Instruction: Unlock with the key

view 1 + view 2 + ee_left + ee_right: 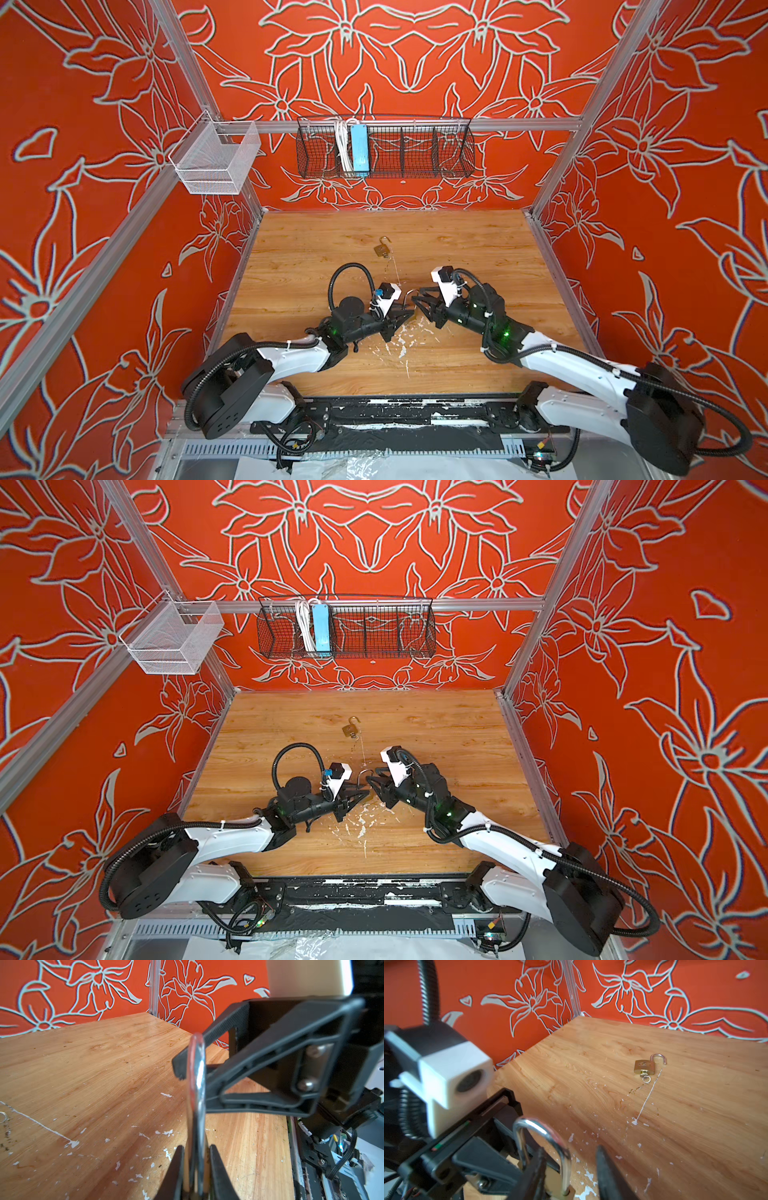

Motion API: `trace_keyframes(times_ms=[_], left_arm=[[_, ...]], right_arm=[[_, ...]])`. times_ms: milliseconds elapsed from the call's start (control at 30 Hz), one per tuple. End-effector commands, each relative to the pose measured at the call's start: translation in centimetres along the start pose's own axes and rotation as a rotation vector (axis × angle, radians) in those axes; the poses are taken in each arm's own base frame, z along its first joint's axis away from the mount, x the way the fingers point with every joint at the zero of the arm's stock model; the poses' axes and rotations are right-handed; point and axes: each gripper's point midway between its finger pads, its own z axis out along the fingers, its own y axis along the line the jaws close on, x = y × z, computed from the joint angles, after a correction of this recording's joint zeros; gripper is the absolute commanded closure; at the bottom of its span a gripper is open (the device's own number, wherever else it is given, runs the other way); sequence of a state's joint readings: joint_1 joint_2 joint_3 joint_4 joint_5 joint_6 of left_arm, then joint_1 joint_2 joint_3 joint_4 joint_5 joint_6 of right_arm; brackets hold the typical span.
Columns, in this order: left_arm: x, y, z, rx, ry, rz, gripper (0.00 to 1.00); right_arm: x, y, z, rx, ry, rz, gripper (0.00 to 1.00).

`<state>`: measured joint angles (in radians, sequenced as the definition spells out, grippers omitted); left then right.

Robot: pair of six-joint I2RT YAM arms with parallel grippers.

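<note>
My left gripper (409, 312) (196, 1149) is shut on the brass body of a padlock (556, 1184) near the middle of the table. The padlock's silver shackle (196, 1088) (409, 292) stands up out of the fingers. My right gripper (417, 297) (570, 1149) meets it from the right. Its jaws are open, one finger on each side of a shackle leg. A second, smaller brass padlock (380, 249) (643, 1067) lies farther back with its shackle swung open. A key (644, 1076) with a small ring sits in its keyhole. I see no key at the held padlock.
The wooden table (478, 249) has white paint flecks (401, 340) in front of the grippers. On the back wall hangs a black wire basket (436, 153) holding a blue power strip (359, 149). A white mesh basket (216, 160) hangs at the back left. Red patterned walls close in three sides.
</note>
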<state>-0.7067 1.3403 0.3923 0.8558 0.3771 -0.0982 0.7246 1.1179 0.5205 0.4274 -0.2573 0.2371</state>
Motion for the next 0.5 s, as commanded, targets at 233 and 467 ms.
trace_keyframes(times_ms=[233,467], left_arm=[[-2.8,0.1,0.4,-0.048,-0.112,0.036,1.0],[-2.6,1.4,0.0,-0.14,-0.155,0.039,1.0]], right_arm=[[-0.8,-0.1,0.8,0.039,-0.004,-0.017,0.83],[0.0,-1.3,1.5,0.106,0.024,0.011,0.96]])
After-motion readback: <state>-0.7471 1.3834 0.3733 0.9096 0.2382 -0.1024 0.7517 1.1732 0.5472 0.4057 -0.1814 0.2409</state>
